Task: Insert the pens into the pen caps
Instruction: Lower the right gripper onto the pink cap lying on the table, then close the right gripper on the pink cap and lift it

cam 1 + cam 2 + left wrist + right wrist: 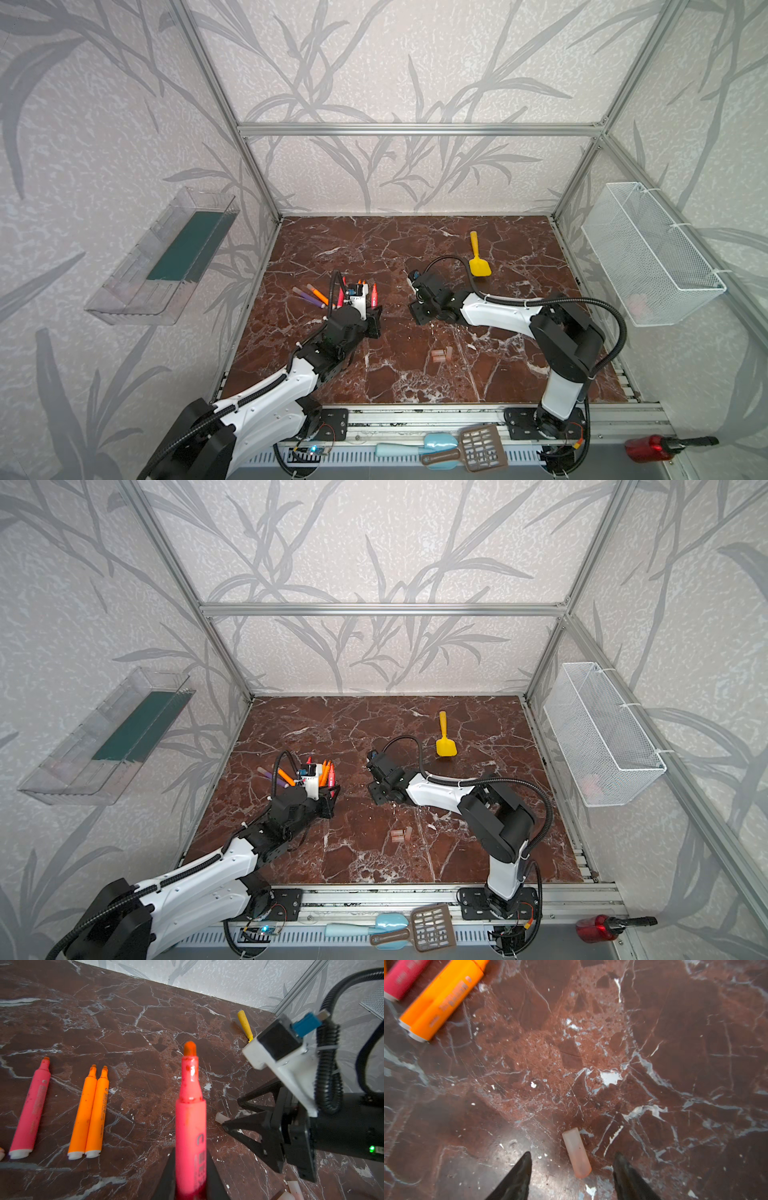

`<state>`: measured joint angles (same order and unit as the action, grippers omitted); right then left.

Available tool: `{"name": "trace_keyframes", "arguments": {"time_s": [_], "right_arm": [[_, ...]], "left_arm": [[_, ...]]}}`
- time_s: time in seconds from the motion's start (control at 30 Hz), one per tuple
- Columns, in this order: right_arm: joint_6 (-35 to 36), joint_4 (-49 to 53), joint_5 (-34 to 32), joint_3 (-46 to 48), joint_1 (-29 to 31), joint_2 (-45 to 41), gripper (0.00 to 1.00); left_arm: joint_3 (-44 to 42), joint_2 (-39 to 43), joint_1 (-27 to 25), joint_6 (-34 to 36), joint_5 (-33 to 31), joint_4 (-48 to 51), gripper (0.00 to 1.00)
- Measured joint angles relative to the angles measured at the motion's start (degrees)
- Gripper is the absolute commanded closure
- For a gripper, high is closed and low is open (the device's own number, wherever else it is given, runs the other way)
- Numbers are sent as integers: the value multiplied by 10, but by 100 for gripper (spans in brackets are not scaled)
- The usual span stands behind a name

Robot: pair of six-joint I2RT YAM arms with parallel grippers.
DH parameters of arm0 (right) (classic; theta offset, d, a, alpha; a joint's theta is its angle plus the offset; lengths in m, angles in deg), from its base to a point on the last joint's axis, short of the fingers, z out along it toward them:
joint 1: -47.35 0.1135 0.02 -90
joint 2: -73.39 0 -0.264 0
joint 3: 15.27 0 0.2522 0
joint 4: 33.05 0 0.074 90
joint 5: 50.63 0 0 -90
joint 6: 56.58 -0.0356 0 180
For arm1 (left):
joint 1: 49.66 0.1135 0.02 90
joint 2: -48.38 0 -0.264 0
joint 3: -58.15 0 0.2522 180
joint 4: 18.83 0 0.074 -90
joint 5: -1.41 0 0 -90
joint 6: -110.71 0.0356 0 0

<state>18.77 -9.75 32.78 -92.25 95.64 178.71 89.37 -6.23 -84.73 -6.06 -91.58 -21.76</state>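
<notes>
Clamping a smooth pink plastic pen (190, 1126) by its barrel, my left gripper (190, 1154) holds it lengthwise, orange tip pointing outward. A frosted, pale cylindrical cap (577, 1153) lies flat on the veined brown marble table (675, 1043), lengthwise between the parted fingers of my right gripper (572, 1155).

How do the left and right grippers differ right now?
The left gripper is shut on a red-pink pen; the right gripper is open, holding nothing. The left gripper's jaws press the pen; the right gripper's stand clear of the pen cap lying between them on the table. Both have black pointed fingers.
</notes>
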Motion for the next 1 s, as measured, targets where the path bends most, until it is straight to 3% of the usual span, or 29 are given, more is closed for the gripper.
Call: {"name": "trace_keyframes", "arguments": {"time_s": [0.23, 0.57, 1.0], "right_arm": [[23, 39, 4, -36, 2, 43, 51], [32, 57, -11, -67, 8, 71, 58], [27, 62, -35, -77, 9, 79, 82]], "left_arm": [[0, 0, 0, 0, -1, 5, 100], [0, 6, 0, 0, -1, 11, 100], [-2, 48, 0, -5, 0, 22, 100]]}}
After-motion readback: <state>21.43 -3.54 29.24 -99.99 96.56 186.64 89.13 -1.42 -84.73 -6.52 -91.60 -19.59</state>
